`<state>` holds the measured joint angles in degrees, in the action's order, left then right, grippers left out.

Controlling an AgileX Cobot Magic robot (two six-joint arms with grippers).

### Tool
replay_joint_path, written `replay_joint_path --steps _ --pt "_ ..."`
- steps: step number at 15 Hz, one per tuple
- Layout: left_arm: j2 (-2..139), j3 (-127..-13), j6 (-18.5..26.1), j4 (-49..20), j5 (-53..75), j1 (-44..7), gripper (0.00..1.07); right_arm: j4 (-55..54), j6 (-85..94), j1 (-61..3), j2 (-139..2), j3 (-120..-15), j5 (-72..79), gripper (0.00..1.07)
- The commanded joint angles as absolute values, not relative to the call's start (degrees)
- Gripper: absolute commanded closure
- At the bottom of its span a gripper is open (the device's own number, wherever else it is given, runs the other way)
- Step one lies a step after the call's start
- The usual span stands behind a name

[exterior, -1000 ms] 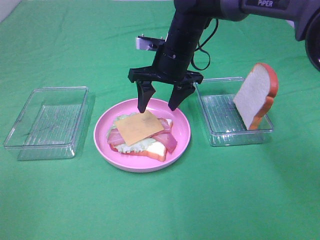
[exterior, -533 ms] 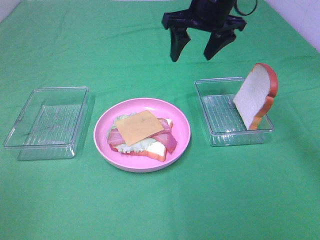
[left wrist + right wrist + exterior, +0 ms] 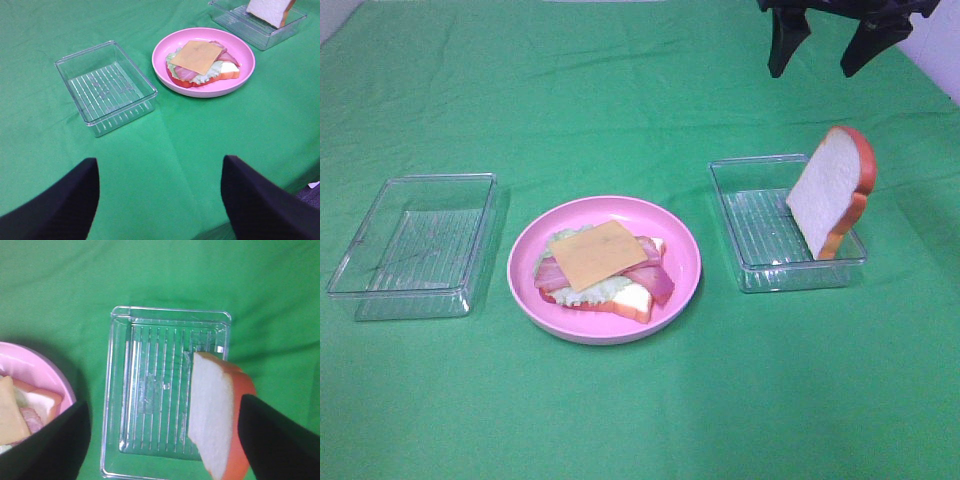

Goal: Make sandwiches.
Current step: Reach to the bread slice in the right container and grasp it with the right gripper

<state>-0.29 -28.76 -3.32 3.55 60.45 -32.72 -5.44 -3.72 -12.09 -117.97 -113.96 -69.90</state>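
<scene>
In the high camera's view the pink plate (image 3: 686, 285) sits near the middle of the green cloth (image 3: 640, 420). On it lies an open sandwich (image 3: 605, 268). Its bottom slice (image 3: 635, 298) is white bread with an orange-brown crust. Above that come pale lettuce (image 3: 560, 239), reddish bacon strips (image 3: 653, 281) and, on top, a yellow cheese square (image 3: 603, 252) turned a little askew to the bread.

At 3 o'clock from the plate, near it but not touching, stands the right-hand tray (image 3: 740, 215), clear plastic with a ribbed floor. A second bread slice (image 3: 828, 190) stands on edge in the end of that tray farther from the plate. It is tilted, its white face turned toward the plate and its crusted top rising above the tray's rim. At 9 o'clock from the plate is the left-hand tray (image 3: 410, 296), of the same clear kind, just beside the plate.

The right gripper (image 3: 812, 68) hangs at about 1 o'clock from the plate, cut off by the upper edge of the picture. It is well apart from the sandwich and beyond the right-hand tray. Its two dark fingers are spread apart with nothing between them; its own camera looks down past them onto the tray and the leaning slice.

The left gripper (image 3: 160, 205) shows only in its wrist camera — fingers wide apart, holding nothing, over bare cloth and well apart from the left-hand tray and the plate.
</scene>
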Motion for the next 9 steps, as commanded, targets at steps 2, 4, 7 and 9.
replay_joint_path --steps 2,4,7,9 --pt "-1.5 -28.6 -3.3 3.4 60.0 -32.9 0.40 -5.0 -4.0 -6.6 -115.5 -106.8 -73.9 0.31" --pt "-1.5 -28.6 -3.3 3.4 60.0 -32.9 0.40 -4.6 -3.2 -6.6 -115.2 -103.9 -73.9 0.31" --pt "-1.5 -28.6 -3.3 3.4 60.0 -32.9 0.40 -5.2 -3.1 -6.6 -115.9 -99.8 -72.5 0.31" --pt "-1.5 -28.6 -3.3 3.4 60.0 -32.9 0.40 -5.2 -2.9 -6.6 -116.3 -98.5 -70.0 0.31"
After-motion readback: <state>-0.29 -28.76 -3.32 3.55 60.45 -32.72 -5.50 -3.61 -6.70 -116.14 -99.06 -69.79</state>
